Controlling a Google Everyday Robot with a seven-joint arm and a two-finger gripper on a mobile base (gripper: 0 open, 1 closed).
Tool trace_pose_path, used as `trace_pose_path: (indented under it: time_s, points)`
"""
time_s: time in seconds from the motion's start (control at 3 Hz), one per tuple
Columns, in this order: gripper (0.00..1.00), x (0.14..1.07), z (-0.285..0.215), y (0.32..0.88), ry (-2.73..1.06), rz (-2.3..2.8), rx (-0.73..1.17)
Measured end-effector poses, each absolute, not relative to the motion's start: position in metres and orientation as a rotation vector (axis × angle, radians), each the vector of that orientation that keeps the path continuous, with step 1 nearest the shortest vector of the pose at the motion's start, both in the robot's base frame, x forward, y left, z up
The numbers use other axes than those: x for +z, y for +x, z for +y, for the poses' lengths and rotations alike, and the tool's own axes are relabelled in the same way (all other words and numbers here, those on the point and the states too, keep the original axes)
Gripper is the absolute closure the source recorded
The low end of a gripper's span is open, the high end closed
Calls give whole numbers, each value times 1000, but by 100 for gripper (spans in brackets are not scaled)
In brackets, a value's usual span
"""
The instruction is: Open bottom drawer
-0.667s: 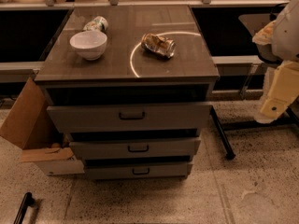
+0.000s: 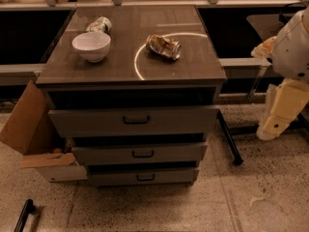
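Bottom drawer [image 2: 111, 178]: apparently unopened, handle [image 2: 145, 177] untouched. Gripper [image 2: 268, 129]: far right, well apart; fully open. Whole pull remaining.

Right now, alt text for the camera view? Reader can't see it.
A grey-brown three-drawer cabinet seen from above, the bottom drawer lowest, with the robot's hand hanging off to the right, well clear of its handle. A white bowl and a crushed can sit on top; a cardboard box leans at the left.
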State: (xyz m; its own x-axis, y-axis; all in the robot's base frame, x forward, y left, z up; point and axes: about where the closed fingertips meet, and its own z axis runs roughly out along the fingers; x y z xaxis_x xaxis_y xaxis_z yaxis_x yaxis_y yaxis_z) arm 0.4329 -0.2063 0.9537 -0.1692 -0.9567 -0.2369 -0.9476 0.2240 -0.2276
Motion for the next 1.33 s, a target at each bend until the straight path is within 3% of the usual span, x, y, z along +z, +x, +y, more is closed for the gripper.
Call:
trace_pose_path:
  time_s: [0.33,0.67,1.33]
  points:
    - [0,906,-185,421,-1828,2106,119]
    - [0,906,-185,421,-1828,2105,119]
    - [0,806,-158,425,-1960,1967,228]
